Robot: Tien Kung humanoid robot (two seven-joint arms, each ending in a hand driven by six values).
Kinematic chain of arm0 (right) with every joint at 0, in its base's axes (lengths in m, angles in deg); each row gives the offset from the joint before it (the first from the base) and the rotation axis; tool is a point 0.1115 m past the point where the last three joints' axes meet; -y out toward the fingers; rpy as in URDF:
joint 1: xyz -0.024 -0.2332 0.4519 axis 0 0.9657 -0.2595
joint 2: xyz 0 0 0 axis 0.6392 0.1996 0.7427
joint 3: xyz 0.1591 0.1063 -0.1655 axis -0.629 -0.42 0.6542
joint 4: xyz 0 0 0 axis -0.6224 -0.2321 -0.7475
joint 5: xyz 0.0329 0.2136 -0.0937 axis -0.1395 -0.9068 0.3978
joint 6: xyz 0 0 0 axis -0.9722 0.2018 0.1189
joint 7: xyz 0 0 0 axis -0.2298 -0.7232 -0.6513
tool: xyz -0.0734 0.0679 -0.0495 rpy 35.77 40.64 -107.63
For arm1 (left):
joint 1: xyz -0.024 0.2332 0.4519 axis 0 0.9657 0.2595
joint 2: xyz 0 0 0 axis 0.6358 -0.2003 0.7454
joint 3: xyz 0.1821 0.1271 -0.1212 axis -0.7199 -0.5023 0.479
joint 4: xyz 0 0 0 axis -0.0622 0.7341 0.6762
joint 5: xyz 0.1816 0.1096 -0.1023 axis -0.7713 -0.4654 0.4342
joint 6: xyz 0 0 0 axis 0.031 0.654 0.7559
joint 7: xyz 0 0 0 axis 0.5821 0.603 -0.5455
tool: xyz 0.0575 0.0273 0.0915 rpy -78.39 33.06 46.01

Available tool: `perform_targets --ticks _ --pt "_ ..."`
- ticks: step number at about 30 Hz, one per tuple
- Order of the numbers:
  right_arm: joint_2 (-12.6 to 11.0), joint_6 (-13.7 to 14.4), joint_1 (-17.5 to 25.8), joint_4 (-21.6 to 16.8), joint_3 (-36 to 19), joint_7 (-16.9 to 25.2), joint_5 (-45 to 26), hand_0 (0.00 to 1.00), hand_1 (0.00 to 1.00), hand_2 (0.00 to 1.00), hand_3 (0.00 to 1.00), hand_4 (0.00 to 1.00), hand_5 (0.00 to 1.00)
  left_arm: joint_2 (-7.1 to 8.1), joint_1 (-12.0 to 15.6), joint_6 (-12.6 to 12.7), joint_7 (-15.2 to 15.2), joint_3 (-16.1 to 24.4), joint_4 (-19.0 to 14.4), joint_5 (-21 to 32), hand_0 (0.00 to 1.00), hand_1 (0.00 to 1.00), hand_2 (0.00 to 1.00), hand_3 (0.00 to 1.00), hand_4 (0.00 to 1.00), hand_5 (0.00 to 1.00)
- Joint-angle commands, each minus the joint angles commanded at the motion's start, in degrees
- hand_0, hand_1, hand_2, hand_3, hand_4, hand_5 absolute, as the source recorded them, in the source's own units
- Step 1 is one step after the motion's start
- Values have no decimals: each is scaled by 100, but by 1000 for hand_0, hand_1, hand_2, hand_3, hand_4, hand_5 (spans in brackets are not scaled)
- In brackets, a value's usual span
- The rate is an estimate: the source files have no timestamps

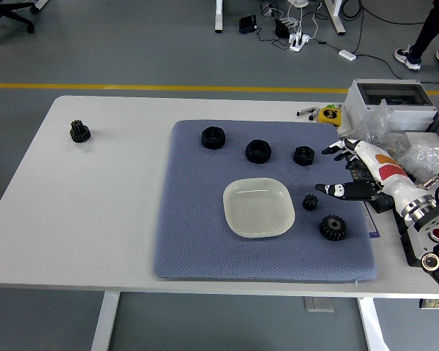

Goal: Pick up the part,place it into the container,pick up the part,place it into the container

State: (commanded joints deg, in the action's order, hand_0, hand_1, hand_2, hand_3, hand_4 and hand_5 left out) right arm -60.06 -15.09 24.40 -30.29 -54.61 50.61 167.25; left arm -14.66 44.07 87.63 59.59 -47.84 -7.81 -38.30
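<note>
A pale green square dish point(258, 207) sits empty on the blue-grey mat point(197, 219). Black parts lie on the mat: three nuts at the back point(213, 137) point(258, 151) point(304, 155), a small gear point(310, 202) right of the dish and a bigger gear point(334, 227) in front of it. Another black gear point(80, 131) lies alone on the bare table at far left. My right hand point(340, 170) hovers over the mat's right edge, fingers spread and empty, just right of the small gear. The left arm is out of view.
A grey box point(390, 102), clear plastic bags point(424, 157) and small tools point(329, 114) crowd the table's back right corner. A person's feet point(424, 55) show on the floor at top right.
</note>
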Motion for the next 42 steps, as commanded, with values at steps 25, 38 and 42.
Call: perform_targets --ticks 25,38,42 --pt "227 -229 -870 833 1290 -233 765 427 539 584 569 845 192 12 -18 2 4 -13 -5 45 651 642 617 553 591 492" --pt "353 -103 -1082 1418 1508 -204 685 445 547 590 573 839 196 17 -25 -9 10 -4 -9 29 651 644 617 554 594 492" --pt "412 -63 -1131 1631 1524 -205 678 445 549 593 575 835 197 16 -25 -12 15 2 -12 19 651 644 618 554 594 492"
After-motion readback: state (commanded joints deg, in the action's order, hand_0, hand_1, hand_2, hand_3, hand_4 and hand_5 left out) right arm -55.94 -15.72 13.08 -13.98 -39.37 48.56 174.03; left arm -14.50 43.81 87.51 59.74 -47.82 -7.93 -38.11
